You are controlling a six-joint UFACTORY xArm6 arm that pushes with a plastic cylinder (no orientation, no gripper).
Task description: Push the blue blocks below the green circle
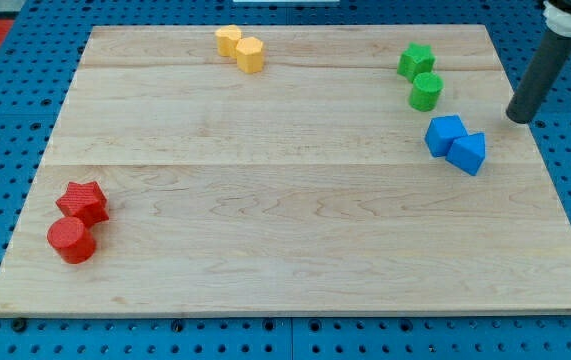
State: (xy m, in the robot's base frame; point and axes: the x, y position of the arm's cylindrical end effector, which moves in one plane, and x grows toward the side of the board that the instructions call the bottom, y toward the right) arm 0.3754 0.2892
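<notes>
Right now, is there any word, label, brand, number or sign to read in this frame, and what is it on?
None: no text can be read.
The wooden board, the blue blocks, the green circle and my tip carry no markings.

The arm above the rod is cut off at the far right, but the rod's whole length down to my tip (521,119) shows. The two blue blocks (456,144) touch, the right one overlapping the left one's side (their exact shapes are hard to tell). The two yellow blocks (240,48) overlap likewise.
</notes>
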